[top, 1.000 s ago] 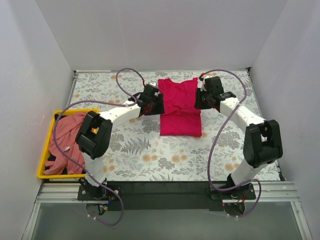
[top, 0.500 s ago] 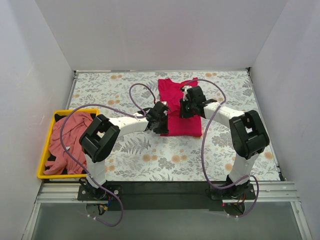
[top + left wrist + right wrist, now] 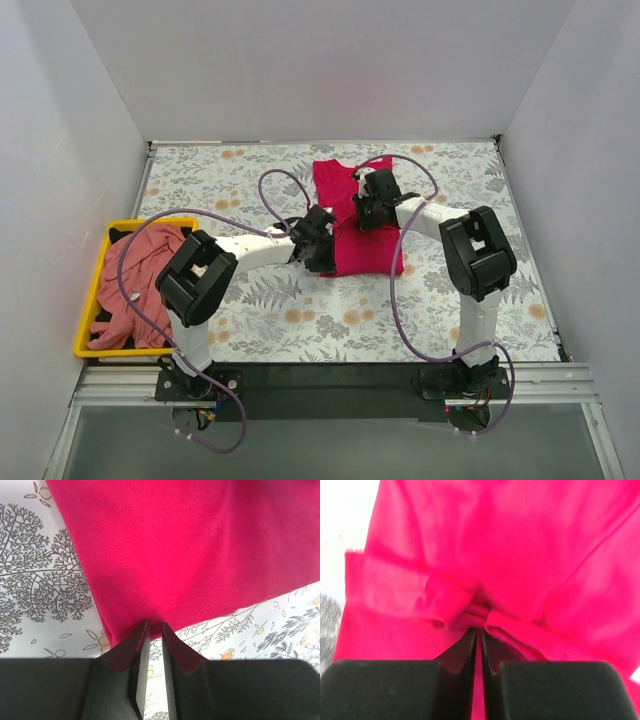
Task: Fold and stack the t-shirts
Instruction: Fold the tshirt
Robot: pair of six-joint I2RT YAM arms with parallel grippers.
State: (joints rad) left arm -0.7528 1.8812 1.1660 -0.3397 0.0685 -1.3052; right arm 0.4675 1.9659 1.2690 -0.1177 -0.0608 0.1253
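Note:
The bright magenta-red t-shirt (image 3: 372, 250) lies partly folded at the middle back of the table. My left gripper (image 3: 322, 248) is at its near left edge; in the left wrist view the gripper (image 3: 155, 626) is shut on the hem of the shirt (image 3: 190, 545). My right gripper (image 3: 368, 212) is over the shirt's middle; in the right wrist view the gripper (image 3: 479, 630) is shut on a bunched fold of the shirt (image 3: 530, 555). The dusty salmon-pink t-shirt (image 3: 140, 275) lies crumpled in the yellow bin (image 3: 87, 310) at the left.
The table (image 3: 300, 320) has a floral cover. White walls enclose the back and both sides. Purple cables loop over both arms above the cloth. The yellow bin stands at the table's left edge, near the left arm's base.
Both grippers have moved inward onto the magenta shirt: the left to its near left edge, the right from its right side to its middle, where cloth is now bunched.

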